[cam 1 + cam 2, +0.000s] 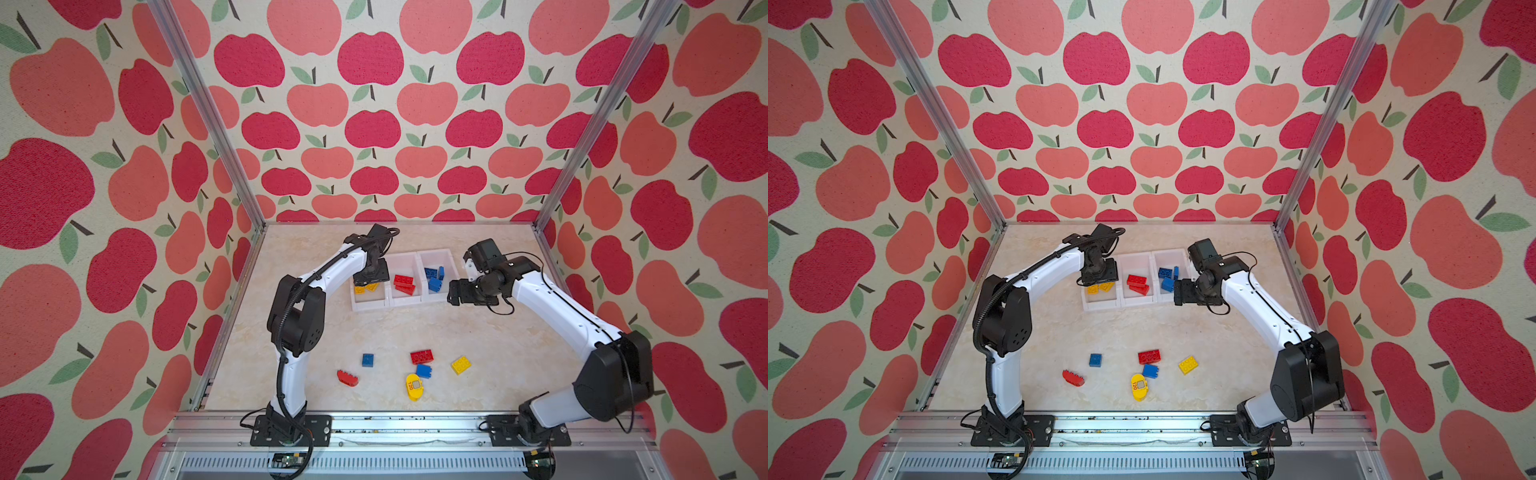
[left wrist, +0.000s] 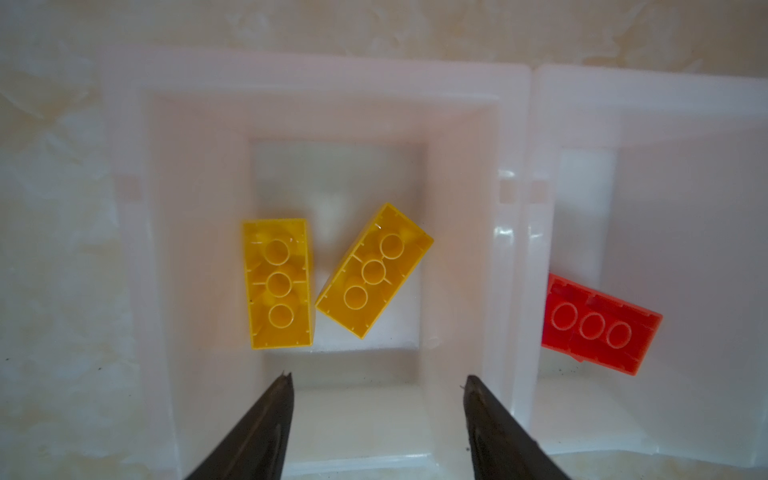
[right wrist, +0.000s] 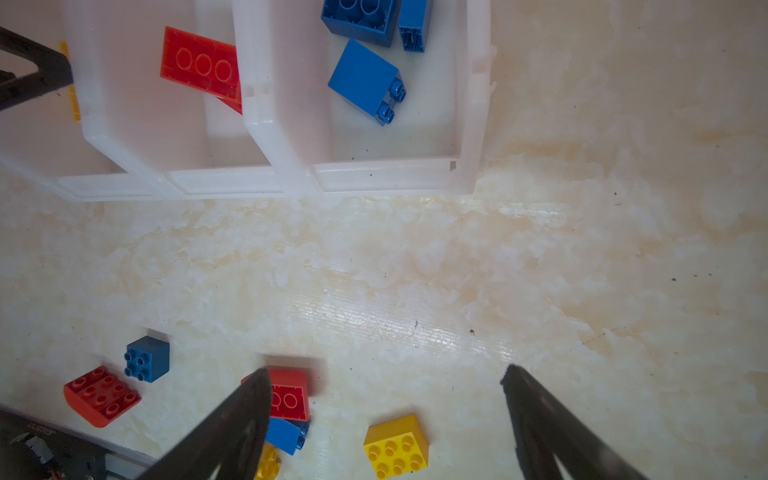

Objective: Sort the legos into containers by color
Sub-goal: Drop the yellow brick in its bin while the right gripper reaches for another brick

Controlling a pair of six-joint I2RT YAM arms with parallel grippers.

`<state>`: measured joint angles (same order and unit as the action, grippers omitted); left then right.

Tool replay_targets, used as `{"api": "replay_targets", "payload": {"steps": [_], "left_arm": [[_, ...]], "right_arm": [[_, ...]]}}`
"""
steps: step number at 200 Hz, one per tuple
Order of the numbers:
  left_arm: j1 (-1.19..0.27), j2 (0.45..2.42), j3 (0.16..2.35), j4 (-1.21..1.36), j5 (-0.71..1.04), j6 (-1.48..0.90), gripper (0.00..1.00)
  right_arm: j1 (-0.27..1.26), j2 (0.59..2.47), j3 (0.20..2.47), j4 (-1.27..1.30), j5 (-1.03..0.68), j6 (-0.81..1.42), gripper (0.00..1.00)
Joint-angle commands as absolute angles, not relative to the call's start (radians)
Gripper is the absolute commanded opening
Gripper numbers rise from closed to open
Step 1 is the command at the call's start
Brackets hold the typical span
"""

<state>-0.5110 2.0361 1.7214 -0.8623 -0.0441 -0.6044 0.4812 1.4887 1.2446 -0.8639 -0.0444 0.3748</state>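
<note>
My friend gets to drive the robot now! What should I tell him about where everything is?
Left end effector: open, empty, above the left bin.
Right end effector: open, empty, over the table near the right bin.
Done: two yellow bricks in the left bin, two red bricks in the middle bin, three blue bricks in the right bin.
Left on the table: two loose blue bricks, a flat red brick, a curved red piece, a square yellow brick, a rounded yellow piece.
</note>
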Motion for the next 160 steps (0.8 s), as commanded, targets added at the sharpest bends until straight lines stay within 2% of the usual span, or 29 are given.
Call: {"api": "replay_targets", "payload": {"steps": [1, 59, 160], "left_arm": [[-0.528, 1.981, 1.716, -0.845, -0.06, -0.614, 0.68], [-0.542, 1.878, 1.641, -0.804, -0.081, -0.647, 0.7], [-0.547, 1.631, 1.387, -0.699, -0.1, -0.722, 0.82]], "right_arm": [[0.473, 1.458, 1.221, -0.879, -0.057, 0.398, 0.9], [0.484, 1.405, 1.156, -0.886, -0.061, 0.462, 0.9], [0.585, 1.265, 0.893, -0.872, -0.086, 0.828, 0.89]]}}
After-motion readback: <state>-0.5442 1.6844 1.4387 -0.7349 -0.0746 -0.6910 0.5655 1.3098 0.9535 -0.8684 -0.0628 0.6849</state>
